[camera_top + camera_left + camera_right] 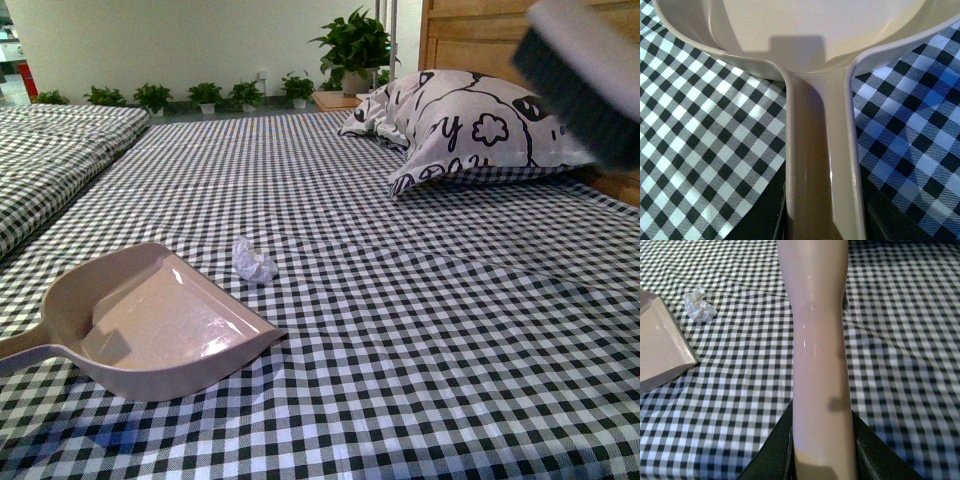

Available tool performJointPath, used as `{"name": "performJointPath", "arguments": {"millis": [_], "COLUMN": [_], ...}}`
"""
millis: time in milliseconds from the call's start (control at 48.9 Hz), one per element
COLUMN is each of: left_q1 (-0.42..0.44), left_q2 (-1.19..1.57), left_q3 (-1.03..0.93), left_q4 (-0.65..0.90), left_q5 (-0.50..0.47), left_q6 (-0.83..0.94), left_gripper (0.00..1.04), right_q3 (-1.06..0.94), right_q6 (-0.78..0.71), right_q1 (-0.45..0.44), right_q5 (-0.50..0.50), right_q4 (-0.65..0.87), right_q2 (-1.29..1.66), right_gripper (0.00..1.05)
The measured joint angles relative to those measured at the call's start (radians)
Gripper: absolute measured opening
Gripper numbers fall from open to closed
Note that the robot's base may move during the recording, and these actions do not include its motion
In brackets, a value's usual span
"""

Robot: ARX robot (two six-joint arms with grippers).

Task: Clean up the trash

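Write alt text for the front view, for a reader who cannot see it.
A small crumpled white wad lies on a black-and-white checked bedspread, just past the open edge of a pinkish dustpan at lower left, not touching it. A blurred dark brush fills the upper right corner, with a patterned pillow behind it; potted plants line the far wall.

One trash wad (254,260), one dustpan (150,320), one brush (575,85).
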Motion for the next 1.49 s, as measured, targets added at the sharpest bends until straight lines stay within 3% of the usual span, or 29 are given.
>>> {"name": "performJointPath", "arguments": {"millis": [164,368,737,1330,1494], "left_q1": [0.0,0.0,0.0,0.0,0.0], "left_q2": [0.0,0.0,0.0,0.0,0.0], "left_q3": [0.0,0.0,0.0,0.0,0.0], "left_q4": [0.0,0.0,0.0,0.0,0.0], "left_q5": [0.002,0.002,0.002,0.002,0.002], "left_q6": [0.002,0.003,0.003,0.005,0.005], "left_gripper": [0.26,0.26,0.26,0.26,0.26], "right_q3": [0.191,0.355,0.53,0.732,0.749], "right_q6": [-0.067,-0.148,-0.235,-0.343,-0.344], "right_q1": [0.133,0.22,0.259,0.268,0.275], "right_q5": [0.057,0.091,0.129,0.274,0.23], "right_q4": [0.136,0.178,0.192,0.116,0.052], "right_q2": [0.364,0.651,0.838,1.06,1.085], "right_gripper": [0.2,0.2,0.2,0.2,0.2]}}
